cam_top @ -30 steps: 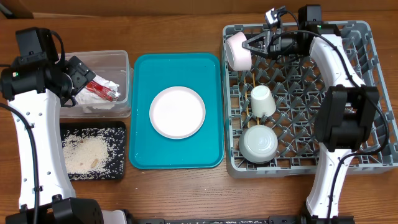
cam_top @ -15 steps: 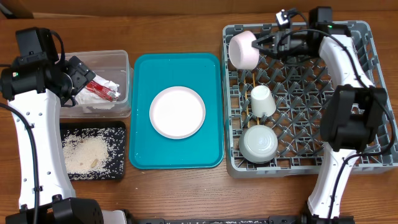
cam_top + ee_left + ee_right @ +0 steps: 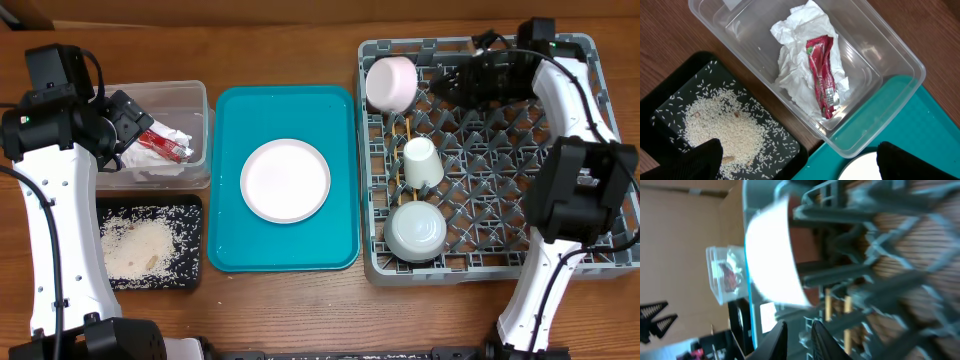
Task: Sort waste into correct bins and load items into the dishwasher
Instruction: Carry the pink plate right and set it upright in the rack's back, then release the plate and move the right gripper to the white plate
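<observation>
Overhead
- Dish rack: large grey lattice, right half of frame.
- Pink bowl: upper left corner of the rack, tipped on its side among the pegs.
- Cream cup: mid-left of the rack, mouth down.
- Grey-green bowl: lower left of the rack, upside down.
- Chopsticks: lying in the rack just left of the cup.
- Right gripper: over the rack's top edge, near the pink bowl but apart from it.
- White plate: centre of the teal tray, mid-frame.
- Clear tub: upper left, holding a napkin and a red sauce packet.
- Black tray: below the tub, with rice spread in it.

Left wrist
- Left gripper: fingers wide apart at the bottom corners, nothing between them.
- Below it: the packet lies on the napkin inside the tub; rice is heaped in the black tray at lower left.

Right wrist
- Picture: blurred.
- Right gripper: fingers a little apart at the bottom edge, holding nothing.
- Pink bowl: upper left, leaning on the rack pegs.
</observation>
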You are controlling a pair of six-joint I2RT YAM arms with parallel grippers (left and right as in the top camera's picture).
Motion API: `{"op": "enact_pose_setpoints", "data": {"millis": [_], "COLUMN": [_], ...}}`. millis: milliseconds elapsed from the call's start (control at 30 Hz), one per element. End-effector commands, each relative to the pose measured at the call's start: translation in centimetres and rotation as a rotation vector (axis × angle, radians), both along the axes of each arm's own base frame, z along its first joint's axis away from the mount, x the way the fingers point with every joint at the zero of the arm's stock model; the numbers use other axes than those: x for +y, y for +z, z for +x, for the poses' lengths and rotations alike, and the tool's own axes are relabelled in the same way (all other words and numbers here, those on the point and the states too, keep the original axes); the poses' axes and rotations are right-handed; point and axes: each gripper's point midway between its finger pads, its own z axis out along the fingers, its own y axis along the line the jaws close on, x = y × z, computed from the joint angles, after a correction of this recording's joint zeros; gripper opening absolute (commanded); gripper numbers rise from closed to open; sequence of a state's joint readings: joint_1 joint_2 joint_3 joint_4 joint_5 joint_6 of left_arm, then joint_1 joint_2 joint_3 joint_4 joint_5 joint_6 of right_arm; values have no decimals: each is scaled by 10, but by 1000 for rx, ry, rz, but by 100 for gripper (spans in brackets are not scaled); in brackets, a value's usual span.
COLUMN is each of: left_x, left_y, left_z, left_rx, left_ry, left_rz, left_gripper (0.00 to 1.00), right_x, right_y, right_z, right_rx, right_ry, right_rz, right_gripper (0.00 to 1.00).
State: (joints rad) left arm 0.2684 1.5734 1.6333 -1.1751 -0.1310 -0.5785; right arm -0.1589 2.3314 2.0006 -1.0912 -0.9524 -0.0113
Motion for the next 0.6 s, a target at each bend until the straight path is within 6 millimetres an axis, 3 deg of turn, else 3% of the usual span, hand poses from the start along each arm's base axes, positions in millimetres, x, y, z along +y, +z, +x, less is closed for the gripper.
{"op": "enact_pose_setpoints", "data": {"millis": [0,133,267,433,567], "left_x": [-2,-2,-2,-2,-2], "left_y": [5,5,5,5,5], "left_z": [4,4,4,4,4], "left_rx": [-20,-21,-21,-21,-21], "left_ry": [11,11,11,11,11], "left_rz": [-5,-4,-4,-4,-4], "left_gripper": [100,100,100,100,100], "right_x": [-28,-37,-28,24,84], "right_y": [15,42,76,115,117], "right_z": [9,12,9,-13,-34], "right_rx": [5,-44,-117,-220,-254], "right_ry": [-87,-118,-133,-68,47], "right_rz": [-27,-121,-259,-444,-524], "right_gripper": [18,17,18,18,23]}}
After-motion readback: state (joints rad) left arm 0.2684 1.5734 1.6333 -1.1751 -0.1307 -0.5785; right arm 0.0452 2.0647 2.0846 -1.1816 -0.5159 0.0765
